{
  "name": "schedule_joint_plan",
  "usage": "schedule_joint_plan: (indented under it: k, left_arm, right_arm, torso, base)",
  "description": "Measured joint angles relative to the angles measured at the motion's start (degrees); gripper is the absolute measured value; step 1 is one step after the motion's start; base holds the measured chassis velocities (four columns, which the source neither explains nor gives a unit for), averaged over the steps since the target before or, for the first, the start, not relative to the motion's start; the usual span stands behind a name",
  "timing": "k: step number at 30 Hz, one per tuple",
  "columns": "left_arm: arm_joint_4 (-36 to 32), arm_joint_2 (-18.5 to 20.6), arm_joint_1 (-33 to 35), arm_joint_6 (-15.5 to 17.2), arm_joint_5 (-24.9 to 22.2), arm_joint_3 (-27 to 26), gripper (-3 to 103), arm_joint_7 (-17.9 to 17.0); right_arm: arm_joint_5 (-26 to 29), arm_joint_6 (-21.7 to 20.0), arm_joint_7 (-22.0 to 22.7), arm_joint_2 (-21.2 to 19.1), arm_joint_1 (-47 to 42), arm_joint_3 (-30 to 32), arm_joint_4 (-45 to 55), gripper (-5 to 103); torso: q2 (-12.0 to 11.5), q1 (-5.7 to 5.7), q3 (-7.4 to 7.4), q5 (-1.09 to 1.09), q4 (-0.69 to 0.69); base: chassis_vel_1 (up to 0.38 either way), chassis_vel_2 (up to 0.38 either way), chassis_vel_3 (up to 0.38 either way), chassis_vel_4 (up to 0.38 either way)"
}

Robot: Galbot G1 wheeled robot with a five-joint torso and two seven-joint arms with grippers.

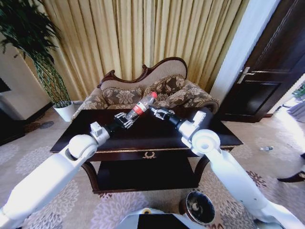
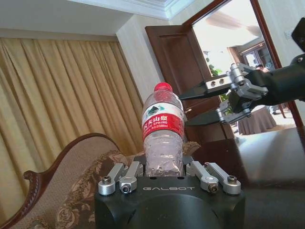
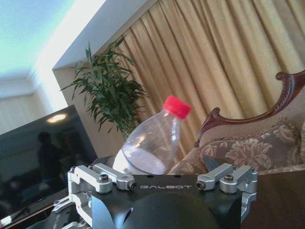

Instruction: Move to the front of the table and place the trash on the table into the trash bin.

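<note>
While the trash bin (image 1: 200, 207) waits on the carpet close to the robot's base, below the table's front right corner, both arms reach out over the dark table (image 1: 71, 138). Past the front edge with its gold emblem, the left gripper (image 1: 125, 120) is clamped on the lower body of the plastic bottle (image 1: 141, 108), holding it clear of the tabletop, red cap tilted up toward the sofa (image 1: 119, 95) behind the far edge. In the left wrist view the fingers (image 2: 125, 174) press either side of the bottle (image 2: 163, 138). Just beside it, over the middle of the table, the right gripper (image 1: 160, 113) has its jaws spread and grips nothing; it points at the bottle's cap end without touching it.

The pick looks done, so the handover to the right gripper seems to be the step in hand. The next move likely calls for bringing the right gripper's jaws around the bottle and closing them as the left gripper lets go.
</note>
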Motion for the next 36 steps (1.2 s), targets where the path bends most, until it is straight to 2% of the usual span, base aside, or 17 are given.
schedule_joint_plan:
  k: [12,14,17,20,22,23,25,26,28,31,32,34,35,36]
  left_arm:
    - [-0.6,0.1,-1.5,0.4,0.2,2.8,34,-0.9]
    - [-0.8,0.1,-1.5,0.5,0.4,3.4,34,-0.9]
    - [-0.8,0.0,-2.1,0.5,0.6,4.3,34,-1.2]
    - [-0.8,-0.1,-2.3,0.5,0.7,4.6,34,-1.2]
    - [-0.8,-0.2,-2.4,0.5,0.8,4.7,33,-1.2]
    - [-0.8,-0.2,-2.4,0.5,0.8,4.7,33,-1.2]
    - [-1.1,-0.1,-2.0,0.4,0.9,4.5,33,-1.2]
    - [-1.1,-0.1,-2.0,0.4,0.9,4.5,33,-1.2]
    - [-1.2,0.0,-1.6,0.2,1.0,4.2,33,-1.2]
    - [-1.4,0.1,-1.0,0.2,1.0,3.8,33,-1.2]
    - [-1.6,0.2,-0.8,0.2,1.0,3.6,30,-1.3]
    - [-1.8,0.3,-0.4,0.2,1.1,3.6,38,-1.8]
    - [-1.8,0.3,-0.4,0.2,1.1,3.6,38,-1.8]
    - [-1.8,0.3,-0.1,0.2,1.1,3.4,43,-1.9]
  right_arm:
    - [-1.7,-0.1,0.1,1.3,1.0,-2.2,-0.7,100]
    - [-2.3,-0.1,0.2,1.6,1.0,-2.6,-0.8,103]
    - [-2.7,-0.1,0.6,1.6,1.0,-3.1,-0.6,91]
    - [-2.8,-0.1,0.8,1.5,1.0,-3.3,-0.5,86]
    - [-2.9,0.0,1.0,1.1,1.0,-3.3,-0.2,76]
    - [-2.9,0.0,1.0,1.1,1.0,-3.3,-0.2,76]
    - [-2.8,0.0,1.0,0.8,0.5,-2.9,0.2,67]
    - [-2.8,0.0,1.0,0.8,0.5,-2.9,0.2,67]
    - [-2.7,-0.1,0.9,0.8,0.0,-2.6,0.4,61]
    - [-2.7,-0.1,0.9,0.8,-0.3,-2.2,0.6,61]
    - [-2.7,0.0,0.9,0.8,-0.4,-2.0,0.8,54]
    - [-2.7,0.0,0.9,0.7,-0.8,-1.8,1.1,47]
    - [-2.7,0.0,0.9,0.7,-0.8,-1.8,1.1,47]
    - [-2.7,0.0,0.9,0.6,-1.0,-1.7,1.2,44]
  torso:
    - [0.0,0.00,0.00,0.00,0.00]
    - [0.0,0.00,0.00,0.00,0.00]
    - [0.0,0.00,0.00,0.00,0.00]
    - [0.0,0.00,0.00,0.00,0.00]
    - [0.0,0.00,0.00,0.00,0.01]
    - [0.0,0.00,0.00,0.00,0.01]
    - [0.0,0.00,0.00,0.00,0.00]
    - [0.0,0.00,0.00,0.00,0.00]
    - [0.0,0.00,0.00,0.00,0.00]
    - [0.0,0.00,0.00,0.00,0.00]
    - [0.0,-0.01,0.00,0.00,0.00]
    - [0.0,0.00,0.00,0.00,0.01]
    - [0.0,0.00,0.00,0.00,0.01]
    - [0.0,0.00,0.00,0.00,0.00]
  base:
    - [0.000,0.000,0.000,0.000]
    - [0.000,0.000,0.000,0.000]
    - [0.000,0.000,0.000,0.000]
    - [0.000,0.000,0.000,0.000]
    - [0.000,0.000,0.000,0.000]
    - [0.000,0.000,0.000,0.000]
    - [0.000,0.000,0.000,0.000]
    - [0.000,0.000,0.000,0.000]
    - [0.000,0.000,0.000,0.000]
    - [0.000,0.000,0.000,0.000]
    - [0.000,0.000,0.000,0.000]
    - [0.000,0.000,0.000,0.000]
    - [0.000,0.000,0.000,0.000]
    - [0.000,0.000,0.000,0.000]
